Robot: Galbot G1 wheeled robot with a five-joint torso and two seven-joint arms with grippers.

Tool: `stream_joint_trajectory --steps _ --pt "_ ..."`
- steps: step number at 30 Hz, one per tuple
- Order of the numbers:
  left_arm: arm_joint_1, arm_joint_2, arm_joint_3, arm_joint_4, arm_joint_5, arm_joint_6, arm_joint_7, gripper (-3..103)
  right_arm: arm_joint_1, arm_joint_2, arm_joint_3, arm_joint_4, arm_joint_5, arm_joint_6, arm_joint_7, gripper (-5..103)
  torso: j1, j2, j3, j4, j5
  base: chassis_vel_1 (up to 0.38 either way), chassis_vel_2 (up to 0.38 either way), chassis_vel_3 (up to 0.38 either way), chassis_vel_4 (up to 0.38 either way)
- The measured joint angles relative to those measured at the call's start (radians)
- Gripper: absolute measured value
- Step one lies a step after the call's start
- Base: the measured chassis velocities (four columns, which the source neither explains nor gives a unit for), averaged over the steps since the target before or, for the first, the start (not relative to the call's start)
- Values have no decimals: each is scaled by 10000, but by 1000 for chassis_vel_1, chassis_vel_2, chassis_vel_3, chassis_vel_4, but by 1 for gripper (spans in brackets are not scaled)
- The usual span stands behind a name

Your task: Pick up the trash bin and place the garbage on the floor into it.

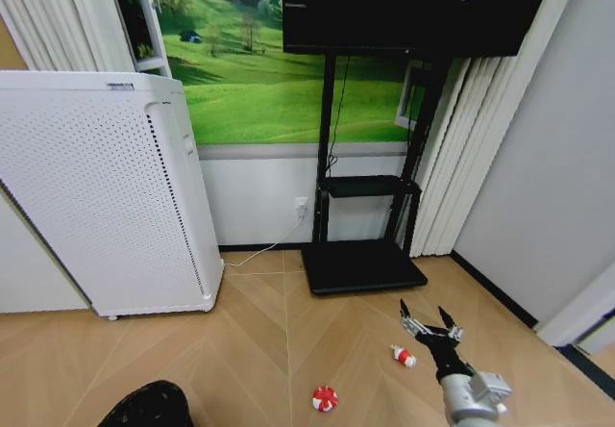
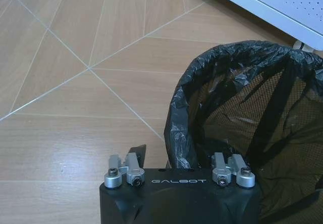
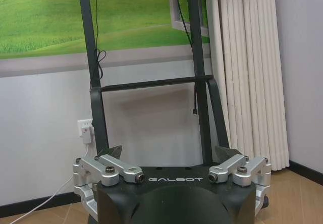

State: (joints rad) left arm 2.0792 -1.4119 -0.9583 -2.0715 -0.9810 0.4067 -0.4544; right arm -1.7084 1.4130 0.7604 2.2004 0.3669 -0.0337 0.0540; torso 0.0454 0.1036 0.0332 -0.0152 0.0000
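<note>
The trash bin (image 2: pixel 252 108), black mesh with a black liner, sits right in front of my left gripper (image 2: pixel 184 153), which is closing on its near rim, one finger (image 2: pixel 139 151) outside and the other hidden inside. In the head view the trash bin (image 1: pixel 146 406) shows at the bottom left. On the floor (image 1: pixel 259 340) lie two pieces of garbage: a crumpled red-and-white wrapper (image 1: pixel 325 398) and a small red-and-white tube (image 1: pixel 403 356). My right gripper (image 1: pixel 430 319) (image 3: pixel 169 151) is open and holds nothing, just right of the tube and above the floor.
A tall white perforated appliance (image 1: pixel 106 187) stands at the left on castors. A black TV stand (image 1: pixel 363 263) with a flat base is against the wall ahead, with a cable and socket beside it. Curtains (image 1: pixel 471 158) and a grey wall close the right side.
</note>
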Motion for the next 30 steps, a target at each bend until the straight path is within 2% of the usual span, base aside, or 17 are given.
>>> stream_joint_trajectory --steps 2,3,5,6,7,9,13,14,15,21,22,23,25,27,28,30 --pt "-6 0 -3 12 9 -24 5 54 -23 16 -6 12 -8 8 -6 100 0 1 1 0 0 0 0 0 0" --pt "-6 0 -3 12 9 -24 5 54 -23 16 -6 12 -8 8 -6 100 0 1 1 0 0 0 0 0 0" --pt "-13 4 -9 25 17 -52 14 43 -39 30 -12 22 -14 16 -10 100 0 1 1 0 1 0 0 0 0" --pt "-13 4 -9 25 17 -52 14 43 -39 30 -12 22 -14 16 -10 100 0 1 1 0 1 0 0 0 0" --pt "-29 21 -24 68 31 -95 23 32 -56 52 -25 37 -21 28 -14 100 1 2 2 0 1 0 0 0 0" --pt "-34 27 -30 80 35 -106 24 32 -58 56 -27 42 -22 31 -15 100 0 3 2 0 1 0 0 0 0" --pt "-187 65 -73 300 161 -356 137 11 -100 57 26 56 -8 117 -18 100 1 5 4 0 2 0 0 0 0" --pt "-187 65 -73 300 161 -356 137 11 -100 57 26 56 -8 117 -18 100 1 5 4 0 2 0 0 0 0" --pt "-174 59 -81 313 390 -516 325 6 -135 73 43 56 -4 145 -17 100 1 6 5 0 -3 0 0 0 0" --pt "-110 22 -137 309 1110 -1045 750 4 -162 117 77 -20 -336 243 179 100 1 7 5 0 -1 0 0 0 0" --pt "-67 -27 -237 284 1781 -1413 1061 4 -175 148 132 -88 -881 385 261 100 1 7 5 1 1 0 0 0 0" --pt "-46 -42 -292 228 2138 -1629 1250 3 -204 188 135 -102 -978 393 430 100 2 7 6 0 0 0 0 0 0" --pt "-51 -52 -320 226 2364 -1770 1370 3 -210 211 135 -114 -977 395 512 100 2 6 6 0 -2 0 0 0 0" --pt "-147 -95 -429 225 3081 -2292 1752 3 -217 243 148 -176 -1174 455 616 100 2 7 6 1 -1 0 0 0 0" --pt "-147 -95 -429 225 3081 -2292 1752 3 -217 243 148 -176 -1174 455 616 100 2 7 6 1 -1 0 0 0 0" --pt "-283 -136 -536 189 3663 -2777 2127 3 -215 250 162 -255 -1514 570 759 100 2 7 7 1 0 0 0 0 0"
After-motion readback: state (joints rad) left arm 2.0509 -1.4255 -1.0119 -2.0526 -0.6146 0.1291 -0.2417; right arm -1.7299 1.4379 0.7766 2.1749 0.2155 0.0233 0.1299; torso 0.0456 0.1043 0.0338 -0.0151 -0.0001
